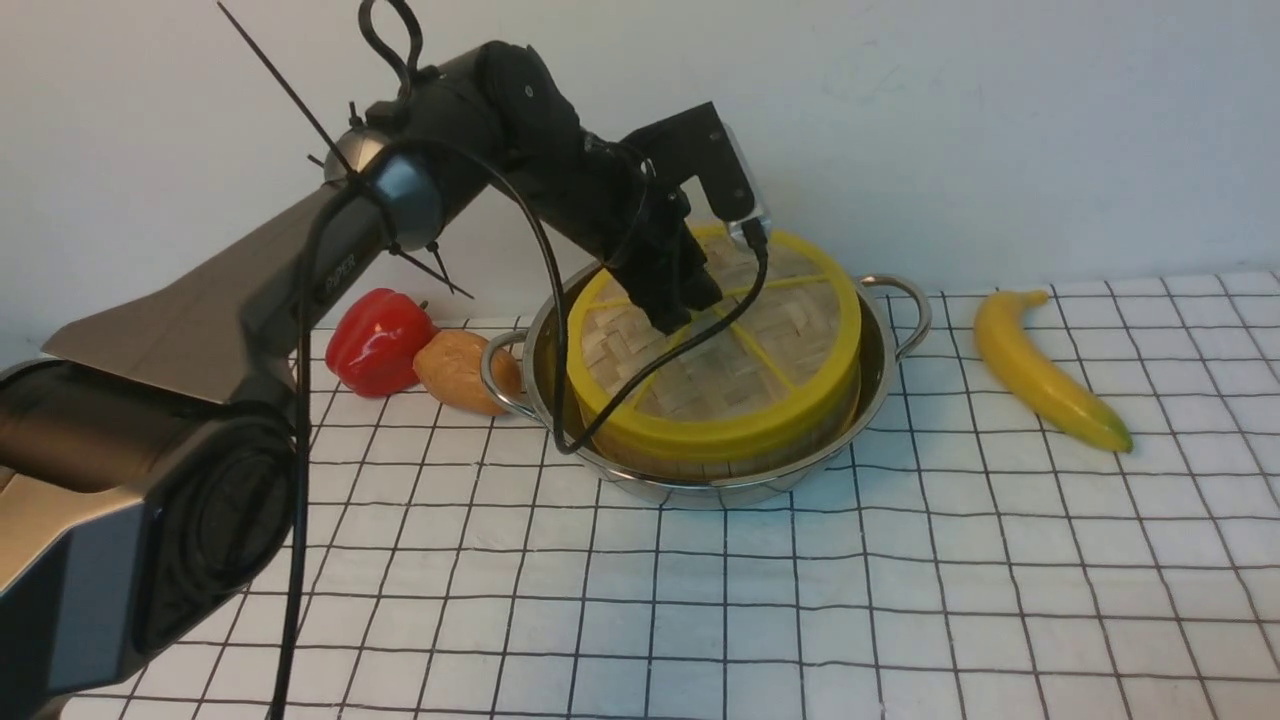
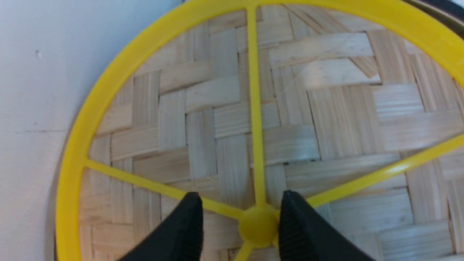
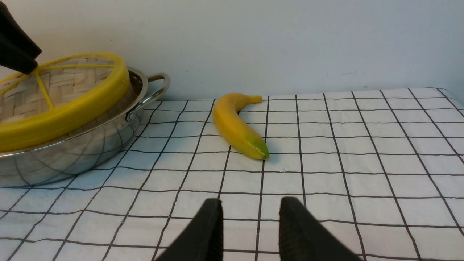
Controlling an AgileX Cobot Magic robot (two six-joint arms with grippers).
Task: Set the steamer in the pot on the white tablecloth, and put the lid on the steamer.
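Left arm [image 1: 150,400] fills your near front view; the lid [image 1: 715,335] sits tilted on the steamer [image 1: 740,455] in the pot [image 1: 880,350]. At your left wrist, spread fingers [image 2: 185,232] straddle the hub [image 2: 258,226]: light, stiff, probably slippery, so grip there. Right fingers [image 3: 206,232] hang apart over the white tablecloth [image 3: 362,163].

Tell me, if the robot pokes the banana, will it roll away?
Probably not far. The banana is curved and lies flat on the white tablecloth, so it would more likely spin or slide than roll. Its skin looks smooth and shiny, so it may be slippery to pinch. It looks stiff, not floppy.
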